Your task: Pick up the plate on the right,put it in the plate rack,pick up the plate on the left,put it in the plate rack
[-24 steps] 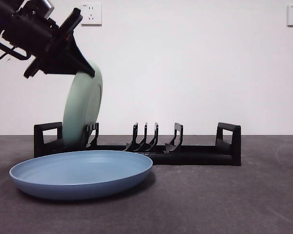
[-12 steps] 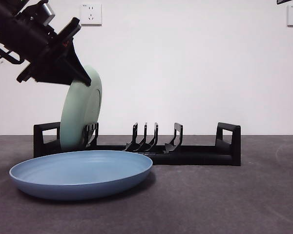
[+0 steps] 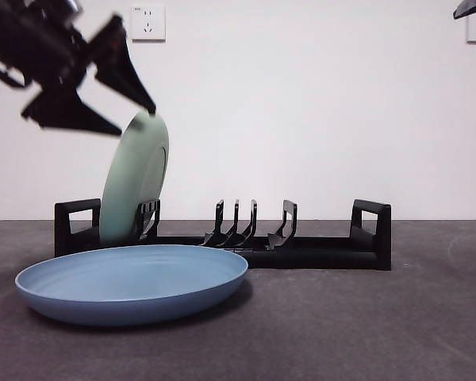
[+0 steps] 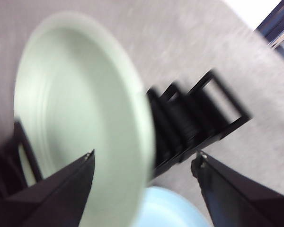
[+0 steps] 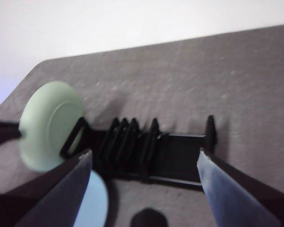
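A pale green plate (image 3: 135, 182) stands on edge in the left end slot of the black plate rack (image 3: 317, 250), leaning slightly right. My left gripper (image 3: 135, 119) hovers open over the plate's top rim, one jaw on each side, apart from it. In the left wrist view the green plate (image 4: 80, 109) sits between the spread jaws of the left gripper (image 4: 143, 156). A blue plate (image 3: 131, 282) lies flat on the table in front of the rack's left half. My right gripper (image 5: 144, 152) is open and empty, high above the rack (image 5: 180, 151).
The rack's middle dividers (image 3: 238, 222) and right end handle (image 3: 373, 226) hold nothing. The dark table (image 3: 365, 325) stretches in front of the rack on the right. A black tip of the waiting arm (image 3: 472, 8) shows at the top right corner.
The left gripper's jaws have spread apart and let go of the green plate, which now stands in the rack on its own. A black arm tip has come in at the top right.
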Controlling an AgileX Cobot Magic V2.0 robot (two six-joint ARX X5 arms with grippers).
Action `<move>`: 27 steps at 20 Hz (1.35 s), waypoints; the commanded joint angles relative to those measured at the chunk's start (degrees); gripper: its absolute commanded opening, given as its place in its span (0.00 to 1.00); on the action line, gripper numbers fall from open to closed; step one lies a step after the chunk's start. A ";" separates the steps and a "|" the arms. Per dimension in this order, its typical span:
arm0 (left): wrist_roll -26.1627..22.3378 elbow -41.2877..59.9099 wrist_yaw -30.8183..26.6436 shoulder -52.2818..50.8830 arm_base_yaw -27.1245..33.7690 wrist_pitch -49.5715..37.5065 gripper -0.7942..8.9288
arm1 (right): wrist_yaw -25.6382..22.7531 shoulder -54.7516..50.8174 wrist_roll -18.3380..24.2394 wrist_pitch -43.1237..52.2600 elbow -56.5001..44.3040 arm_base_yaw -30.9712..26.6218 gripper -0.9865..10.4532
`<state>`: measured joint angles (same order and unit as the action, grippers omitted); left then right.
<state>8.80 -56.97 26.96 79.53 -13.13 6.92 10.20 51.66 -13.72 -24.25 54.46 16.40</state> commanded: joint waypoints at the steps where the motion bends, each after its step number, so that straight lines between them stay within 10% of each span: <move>1: -3.69 0.28 0.31 -4.94 -1.03 1.49 0.45 | 4.26 1.42 -0.42 -0.09 0.20 1.03 0.41; 6: -11.78 0.28 -2.43 -15.12 -4.20 8.09 0.44 | 11.43 6.88 -0.70 -0.81 0.20 3.34 0.41; 16: -23.74 0.26 -26.12 -33.75 -18.53 19.15 0.44 | 13.90 26.58 -0.81 0.98 0.20 9.92 0.41; 27: -25.38 0.26 -40.68 -37.66 -33.86 23.45 0.44 | 15.15 47.74 -1.46 6.25 7.54 15.69 0.30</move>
<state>-16.01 -56.97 -13.47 41.95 -46.85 30.44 25.10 98.80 -14.79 -18.17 61.95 31.86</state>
